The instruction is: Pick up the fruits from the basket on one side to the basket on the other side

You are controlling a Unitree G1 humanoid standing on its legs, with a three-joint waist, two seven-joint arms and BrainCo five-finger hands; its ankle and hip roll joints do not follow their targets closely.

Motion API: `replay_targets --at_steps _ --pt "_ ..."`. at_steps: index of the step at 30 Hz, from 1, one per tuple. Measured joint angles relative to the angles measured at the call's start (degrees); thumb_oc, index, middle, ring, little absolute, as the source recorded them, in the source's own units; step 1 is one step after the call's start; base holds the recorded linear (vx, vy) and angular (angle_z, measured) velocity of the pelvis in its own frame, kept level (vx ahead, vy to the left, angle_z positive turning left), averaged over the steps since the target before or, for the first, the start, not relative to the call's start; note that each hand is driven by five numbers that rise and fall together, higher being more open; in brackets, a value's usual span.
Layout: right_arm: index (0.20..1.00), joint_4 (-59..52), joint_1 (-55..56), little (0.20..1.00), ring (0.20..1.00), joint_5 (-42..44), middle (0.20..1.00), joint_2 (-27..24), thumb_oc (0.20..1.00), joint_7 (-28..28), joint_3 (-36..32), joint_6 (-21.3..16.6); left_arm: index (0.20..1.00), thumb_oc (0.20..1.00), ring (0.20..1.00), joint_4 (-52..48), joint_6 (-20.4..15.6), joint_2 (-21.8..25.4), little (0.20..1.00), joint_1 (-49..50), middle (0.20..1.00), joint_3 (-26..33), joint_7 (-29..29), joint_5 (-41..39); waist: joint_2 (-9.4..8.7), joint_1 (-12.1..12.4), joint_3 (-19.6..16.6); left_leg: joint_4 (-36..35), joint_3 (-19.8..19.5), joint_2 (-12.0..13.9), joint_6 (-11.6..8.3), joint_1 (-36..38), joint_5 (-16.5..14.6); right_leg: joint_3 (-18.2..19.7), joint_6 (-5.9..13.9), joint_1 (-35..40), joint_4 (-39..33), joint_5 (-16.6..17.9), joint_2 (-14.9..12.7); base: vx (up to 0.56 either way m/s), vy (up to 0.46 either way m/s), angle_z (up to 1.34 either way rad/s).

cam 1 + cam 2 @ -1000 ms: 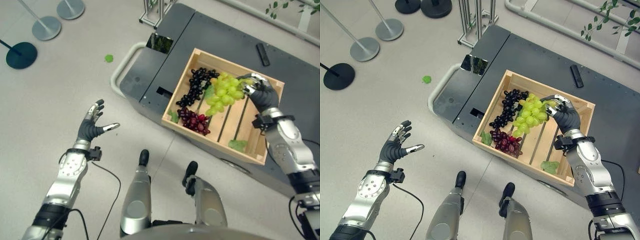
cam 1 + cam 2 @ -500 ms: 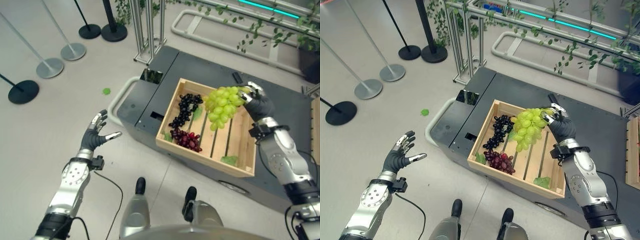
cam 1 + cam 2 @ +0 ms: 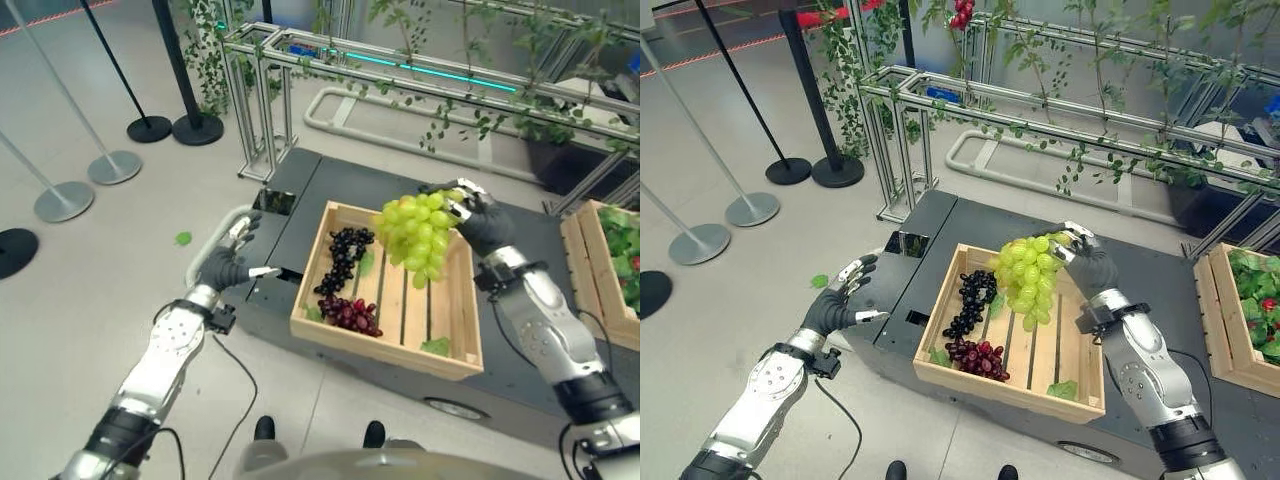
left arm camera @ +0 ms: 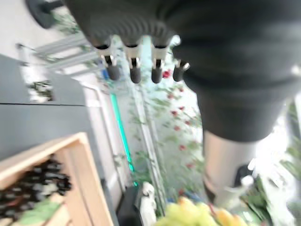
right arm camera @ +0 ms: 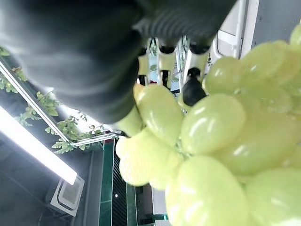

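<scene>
Presently the right hand (image 3: 478,218) holds a bunch of green grapes (image 3: 415,232) aloft, fingers curled round its top; the bunch hangs clear above the wooden crate (image 3: 385,344), over its far half, touching nothing below. The right wrist view shows the dark fingertips (image 5: 192,89) pressed in among the green grapes. Inside the crate lie a bunch of black grapes (image 3: 338,259) along the robot's left side and a bunch of red grapes (image 3: 349,314) at the near left corner, the two close together. Loose green leaves (image 3: 436,346) lie on the slats. The crate rests on a dark grey cart (image 3: 523,350). A second wooden crate (image 3: 1235,317) with greenery inside stands to the right; its contents are probably fruit, though unclear. The left hand (image 3: 228,265) hovers beside the cart's left edge, fingers spread and straight, holding nothing.
</scene>
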Motion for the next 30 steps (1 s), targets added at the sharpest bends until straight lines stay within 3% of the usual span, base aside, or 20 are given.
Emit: replay_targets --at_steps 7,16,30 --pt "0.2 -0.12 0.09 0.2 0.2 -0.09 0.2 0.01 0.2 0.8 2.66 1.43 1.0 1.0 1.0 -0.36 0.41 0.88 1.0 -2.28 1.0 -3.23 -1.28 1.82 0.32 -0.96 -1.41 -1.14 1.68 0.11 0.03 1.89 -0.05 1.54 0.38 1.82 -3.16 1.43 0.5 0.02 0.007 -0.13" --pt "0.2 -0.33 0.06 0.2 0.2 -1.87 0.2 -0.13 0.2 1.85 6.45 2.5 1.0 1.0 1.0 -0.5 0.5 3.21 1.0 -12.35 1.0 -10.27 -2.48 6.54 0.85 -1.11 -3.14 -2.12 1.8 0.0 0.05 3.11 0.01 1.67 0.15 3.77 -5.94 2.88 0.79 0.01 0.001 0.0" --pt "0.2 -2.28 -2.5 0.2 0.2 -3.59 0.2 -0.15 0.2 2.83 9.23 2.5 1.0 1.0 1.0 -1.02 0.53 4.89 1.0 -16.73 1.0 -17.65 -5.93 6.67 0.87 -1.09 -3.16 -2.78 3.05 0.02 0.05 3.88 0.0 2.51 0.16 3.73 -6.27 2.98 0.87 0.0 0.002 -0.03"
